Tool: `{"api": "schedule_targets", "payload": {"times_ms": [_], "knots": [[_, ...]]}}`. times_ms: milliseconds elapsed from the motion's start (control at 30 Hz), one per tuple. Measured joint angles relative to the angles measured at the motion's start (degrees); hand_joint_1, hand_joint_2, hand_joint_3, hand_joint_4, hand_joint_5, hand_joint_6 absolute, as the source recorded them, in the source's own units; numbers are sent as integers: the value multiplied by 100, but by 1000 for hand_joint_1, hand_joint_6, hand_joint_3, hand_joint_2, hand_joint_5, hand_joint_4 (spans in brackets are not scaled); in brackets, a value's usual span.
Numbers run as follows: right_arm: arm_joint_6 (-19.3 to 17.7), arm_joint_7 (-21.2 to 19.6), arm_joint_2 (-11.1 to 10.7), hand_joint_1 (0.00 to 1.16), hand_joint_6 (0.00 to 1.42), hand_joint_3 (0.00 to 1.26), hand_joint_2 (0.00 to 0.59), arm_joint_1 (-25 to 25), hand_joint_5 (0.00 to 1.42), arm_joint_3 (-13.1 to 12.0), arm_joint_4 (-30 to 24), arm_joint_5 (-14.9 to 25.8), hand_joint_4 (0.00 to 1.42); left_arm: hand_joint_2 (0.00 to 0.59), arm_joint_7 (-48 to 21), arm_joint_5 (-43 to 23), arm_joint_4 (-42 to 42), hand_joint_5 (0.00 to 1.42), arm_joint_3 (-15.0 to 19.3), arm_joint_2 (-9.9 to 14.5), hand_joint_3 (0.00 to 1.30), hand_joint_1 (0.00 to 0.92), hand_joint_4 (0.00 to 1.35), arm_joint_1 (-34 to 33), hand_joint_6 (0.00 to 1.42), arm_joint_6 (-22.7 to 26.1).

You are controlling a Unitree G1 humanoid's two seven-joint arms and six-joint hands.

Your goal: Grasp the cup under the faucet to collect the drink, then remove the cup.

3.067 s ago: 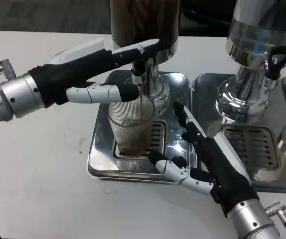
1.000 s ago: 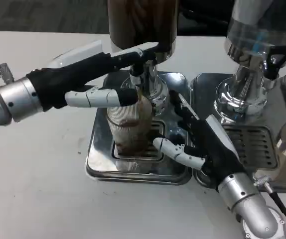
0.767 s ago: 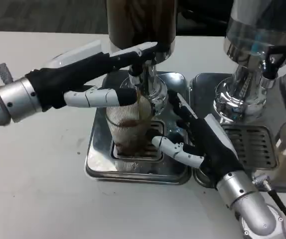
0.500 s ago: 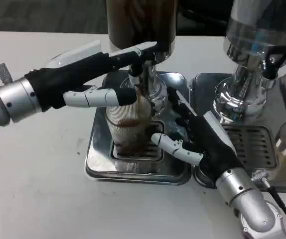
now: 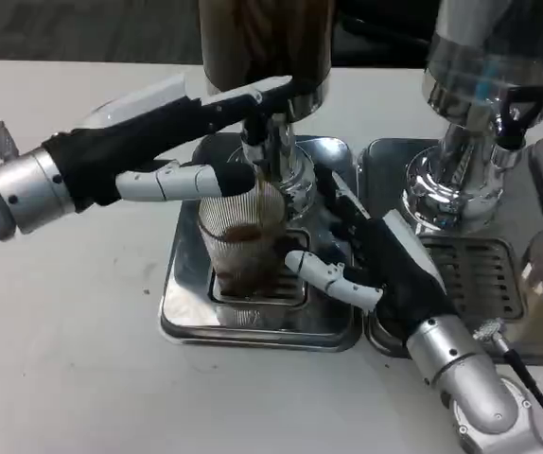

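Reaching in from 5 o'clock, right hand [image 5: 385,270] spreads its fingers beside the cup [image 5: 243,241], holding nothing. Cup, ribbed, part-filled brown, stands on the drip tray [image 5: 182,312] under the faucet [image 5: 264,151]. At 10 o'clock, left hand [image 5: 158,142] presses the faucet lever, thumb over the rim.

No lettering, label, brand or number reads anywhere: the cup [image 5: 243,236], the faucet [image 5: 264,142], the steel drip tray [image 5: 182,303] and the second dispenser [image 5: 484,113] carry no legible marks at all.
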Motion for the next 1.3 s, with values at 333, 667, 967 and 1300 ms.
{"api": "schedule_targets", "payload": {"times_ms": [333,667,967,1300], "knots": [[-24,0,16,571,48,0,264,-59,2,-3,51,1,0,46,-70,-358,35,69,74,-34,98,0,27,85,19,64],[-37,-1,48,570,48,4,270,-58,3,-23,134,2,0,53,-97,-393,113,80,229,-130,107,0,37,87,23,67],[-76,-2,59,570,48,5,271,-58,3,-33,181,-1,0,53,-236,-605,125,86,397,-269,114,0,42,104,37,65],[-124,-2,61,570,48,12,272,-58,3,-34,207,-4,0,58,-648,-1049,131,92,633,-463,115,0,46,103,39,483]]}}
